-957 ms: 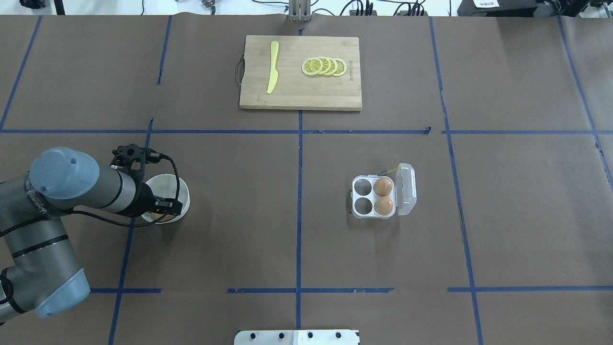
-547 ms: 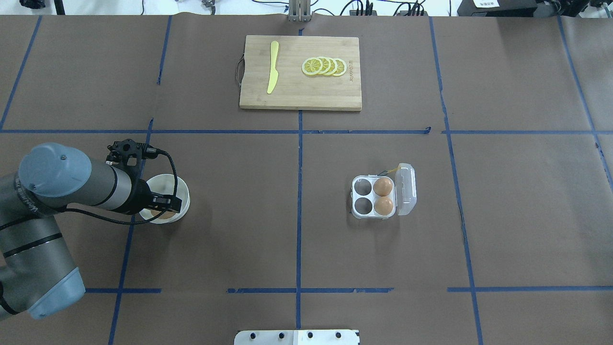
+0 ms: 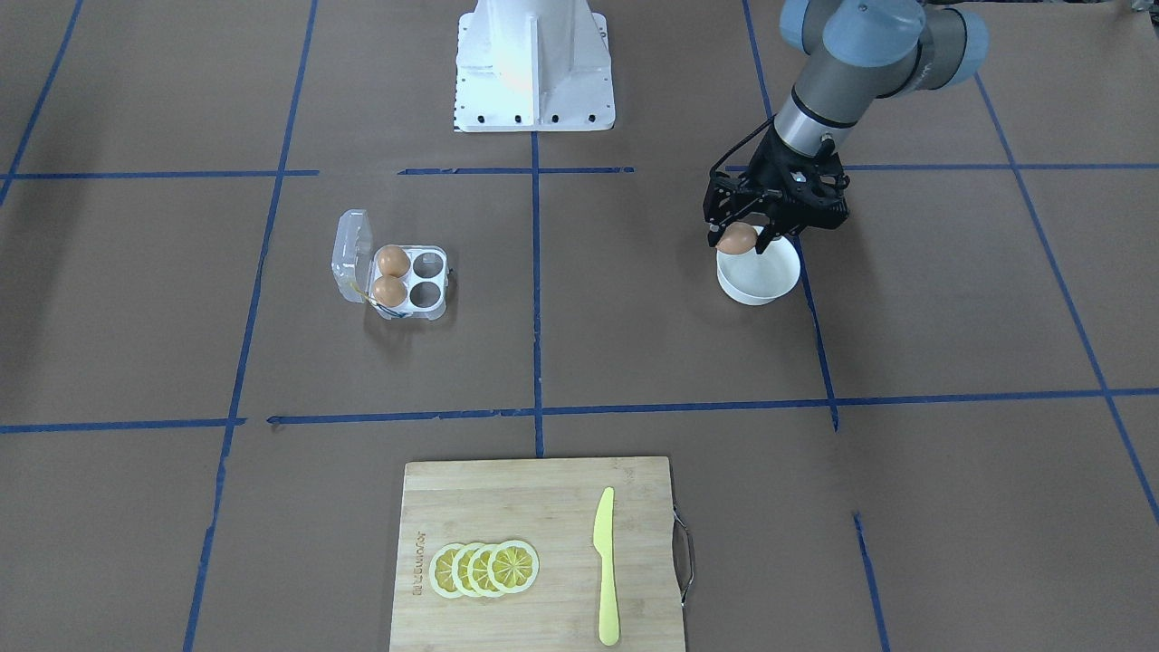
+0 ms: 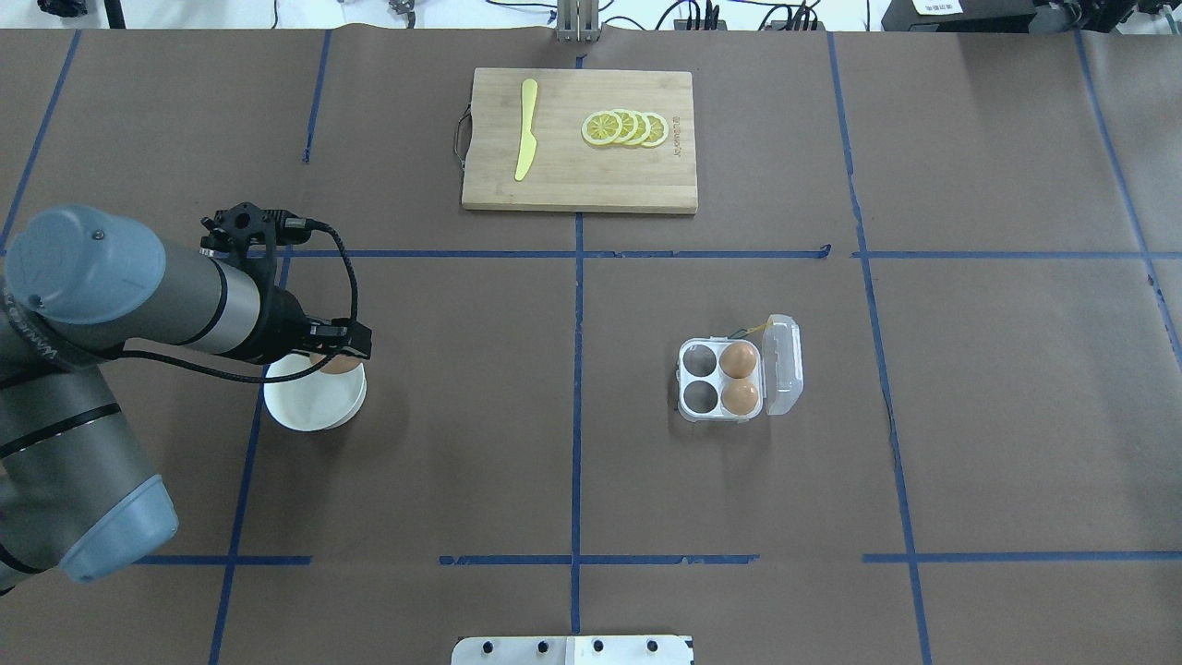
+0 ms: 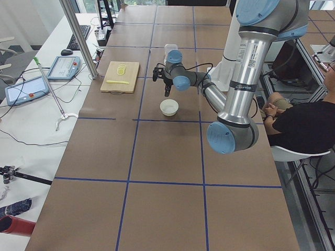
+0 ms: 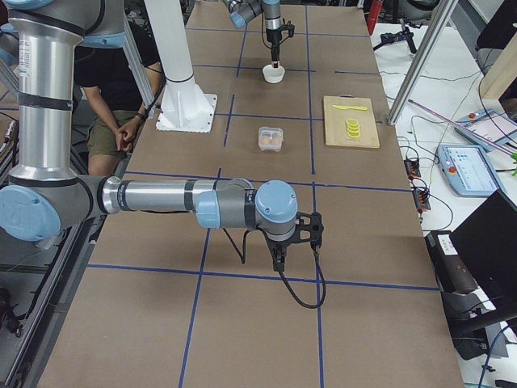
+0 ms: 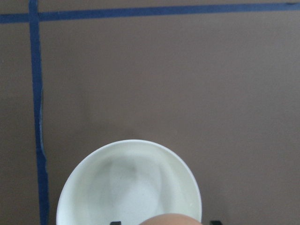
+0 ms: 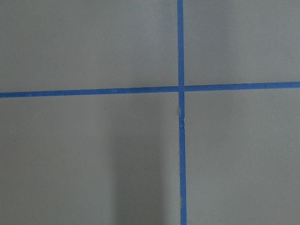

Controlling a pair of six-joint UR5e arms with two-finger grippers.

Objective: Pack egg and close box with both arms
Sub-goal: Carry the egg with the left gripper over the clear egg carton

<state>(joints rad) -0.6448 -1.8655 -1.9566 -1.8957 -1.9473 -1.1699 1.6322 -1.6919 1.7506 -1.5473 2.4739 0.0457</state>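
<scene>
Since a second ago our left gripper [image 3: 738, 243] has lifted out of the white bowl [image 3: 771, 274] with its jaws clamped on the egg [image 3: 736, 237], which now hangs just above the rim, well apart from the box [image 3: 435, 281]: pick done, we judge, carry next. The egg's long axis lies about level, crosswise in the front-facing view; its pointed end is unclear. Of the right gripper [image 6: 295, 242] we cannot tell open or closed.

Bright even light, soft shadows, sharp focus

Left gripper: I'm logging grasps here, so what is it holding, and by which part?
The egg, pinched on two opposite sides between the left gripper's fingers, above the white bowl.
</scene>
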